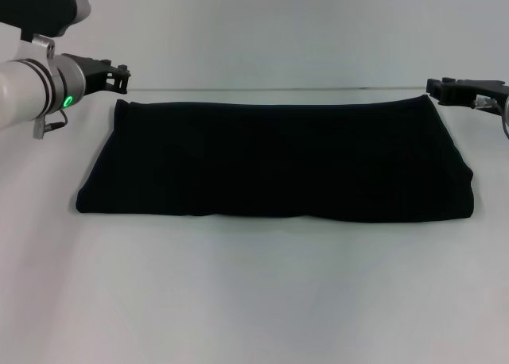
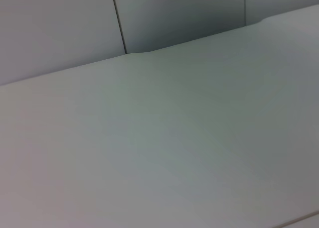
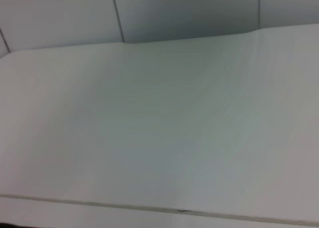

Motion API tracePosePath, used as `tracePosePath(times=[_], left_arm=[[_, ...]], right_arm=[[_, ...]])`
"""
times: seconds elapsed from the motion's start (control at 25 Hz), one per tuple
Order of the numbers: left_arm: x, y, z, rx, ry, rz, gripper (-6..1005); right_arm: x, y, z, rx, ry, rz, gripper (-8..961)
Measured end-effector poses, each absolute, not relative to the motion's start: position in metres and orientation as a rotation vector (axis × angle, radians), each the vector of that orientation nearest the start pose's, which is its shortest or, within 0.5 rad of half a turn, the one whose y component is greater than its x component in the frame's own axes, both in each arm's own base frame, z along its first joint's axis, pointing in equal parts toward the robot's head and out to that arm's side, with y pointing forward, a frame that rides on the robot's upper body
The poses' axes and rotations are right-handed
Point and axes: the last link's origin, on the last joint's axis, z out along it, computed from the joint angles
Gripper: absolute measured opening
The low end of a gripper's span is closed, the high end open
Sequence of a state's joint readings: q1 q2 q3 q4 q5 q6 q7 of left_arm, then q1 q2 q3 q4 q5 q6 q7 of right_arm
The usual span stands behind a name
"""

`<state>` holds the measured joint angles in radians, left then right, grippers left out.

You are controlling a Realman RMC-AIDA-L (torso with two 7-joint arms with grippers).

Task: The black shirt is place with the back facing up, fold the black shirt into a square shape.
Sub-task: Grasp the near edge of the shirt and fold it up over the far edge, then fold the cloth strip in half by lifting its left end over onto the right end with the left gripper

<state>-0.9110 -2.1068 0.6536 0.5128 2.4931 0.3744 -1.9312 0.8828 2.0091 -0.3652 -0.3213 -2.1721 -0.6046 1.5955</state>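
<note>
Both grippers, left (image 1: 119,76) and right (image 1: 436,90), flank the folded black shirt (image 1: 278,159); jaws' state unclear.

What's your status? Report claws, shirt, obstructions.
Left claw off the shirt's far left corner, right claw off its far right. Black shirt folded into wide rectangle, not square. Nothing in the way.

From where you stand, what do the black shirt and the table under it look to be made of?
The black shirt looks like soft matte cloth, likely cotton knit: it lies folded with rounded, sagging edges. The table seems a hard, smooth white laminate or plastic, faintly sheened; exact material unclear.
</note>
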Motion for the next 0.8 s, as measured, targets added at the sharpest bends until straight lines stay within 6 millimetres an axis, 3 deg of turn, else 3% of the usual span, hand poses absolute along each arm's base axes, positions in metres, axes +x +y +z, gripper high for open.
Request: tracePosePath(times=[0.16,0.36,0.44,0.6,0.8], left_arm=[[-0.251,0.489,0.020,-1.888,-0.804,-0.100,151],[-0.262,0.484,0.029,-1.854,-0.892,-0.145,246],[-0.267,0.478,0.034,-1.874,-0.950,-0.173,475],[-0.271,0.458,0.049,-1.988,-1.080,-0.215,636],[-0.276,0.427,0.055,-2.140,-1.213,-0.209,811]], right_arm=[[0.281,0.472,0.028,-1.921,1.023,0.378,180],[0.289,0.463,0.036,-1.939,1.102,0.438,352],[0.296,0.455,0.042,-1.960,1.156,0.479,436],[0.304,0.432,0.054,-2.033,1.262,0.558,637],[0.313,0.399,0.069,-2.125,1.350,0.621,641]])
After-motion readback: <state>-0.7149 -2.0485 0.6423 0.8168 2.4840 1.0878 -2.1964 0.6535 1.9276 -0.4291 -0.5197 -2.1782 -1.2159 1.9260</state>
